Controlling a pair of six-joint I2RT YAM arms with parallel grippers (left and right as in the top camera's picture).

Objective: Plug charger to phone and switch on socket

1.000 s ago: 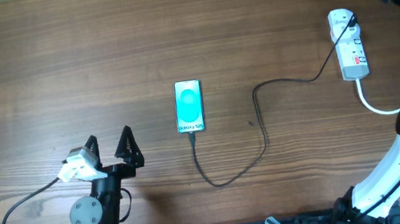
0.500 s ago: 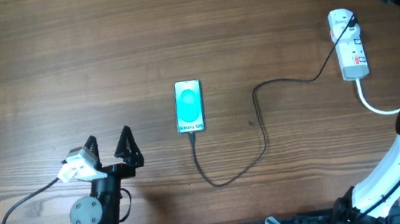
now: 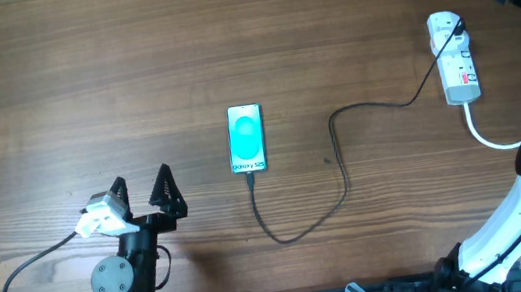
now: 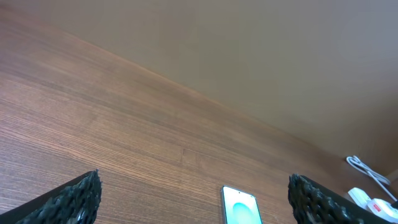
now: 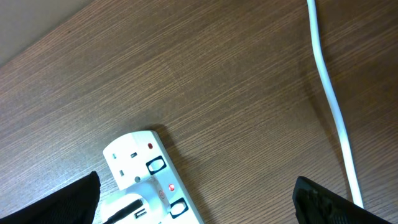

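The socket (image 3: 454, 58) is the only thing here that holds anything: a dark plug (image 3: 456, 30) sits in its far end, and from there the charger (image 3: 341, 171) runs left and nearward across the table (image 3: 79, 69), bends down in a loop and curls back up to the near edge of the phone (image 3: 246, 139). The tip meets that edge, but we cannot tell whether it is seated. The phone lies flat near the middle of the table, screen up and lit teal, its line of dark text at the near end. The socket lies far right, well apart from the phone. From the right wrist we see two black rocker switches and small red marks on its top, though we cannot read their setting. A white cable (image 3: 486, 136) leaves the socket's near end and sweeps right toward the right arm. The right claw (image 5: 196, 182) is up at the far right corner, just beyond the socket, fingers spread wide and holding nothing. The left claw (image 3: 139, 177) sits near and left of the phone, well apart from it, also wide and empty, with bare wood between it and the phone. From the left wrist the phone shows low between the fingertips (image 4: 81, 193).
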